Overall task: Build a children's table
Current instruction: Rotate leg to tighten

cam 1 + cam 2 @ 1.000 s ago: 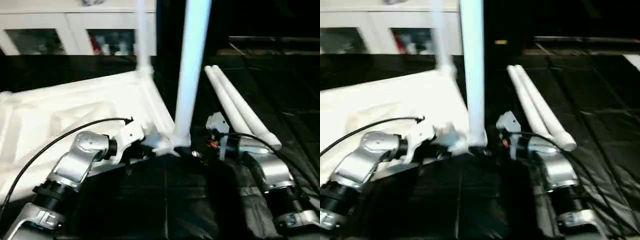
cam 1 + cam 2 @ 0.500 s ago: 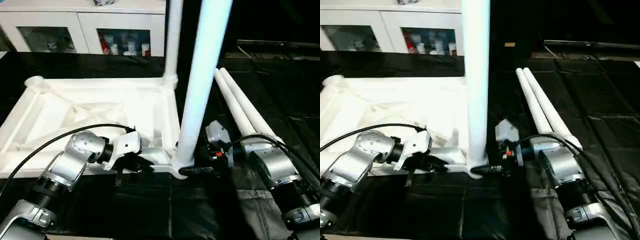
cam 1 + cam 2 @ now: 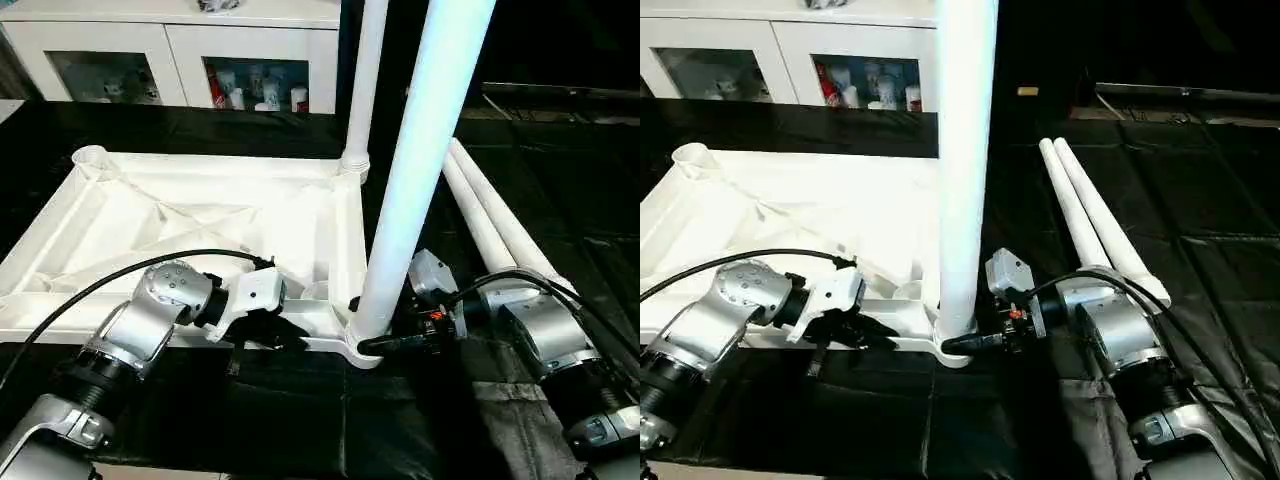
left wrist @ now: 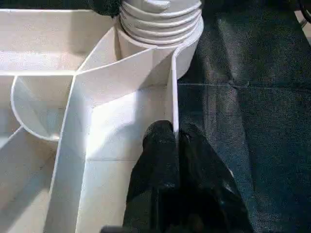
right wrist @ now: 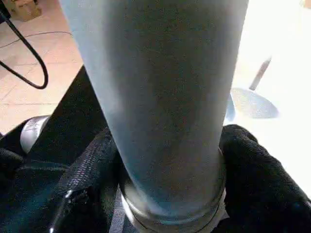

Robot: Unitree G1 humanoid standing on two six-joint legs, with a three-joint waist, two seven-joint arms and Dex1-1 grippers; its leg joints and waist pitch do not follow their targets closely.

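— Any readable writing or brands?
— None legible.
— Legs?
— Four: two upright in the table top's (image 3: 190, 215) sockets, two loose legs (image 3: 495, 215) at centre right.
— End effectors?
— Left end effector (image 4: 176, 141) pinches the top's rim; right end effector (image 5: 167, 160) clamps the near leg (image 3: 415, 170).

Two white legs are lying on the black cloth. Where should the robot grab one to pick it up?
Probably near the middle of a loose leg, closing on it from above across its width. Both lie flat, side by side and touching, so fingers should take the outer one first, around its round tube.
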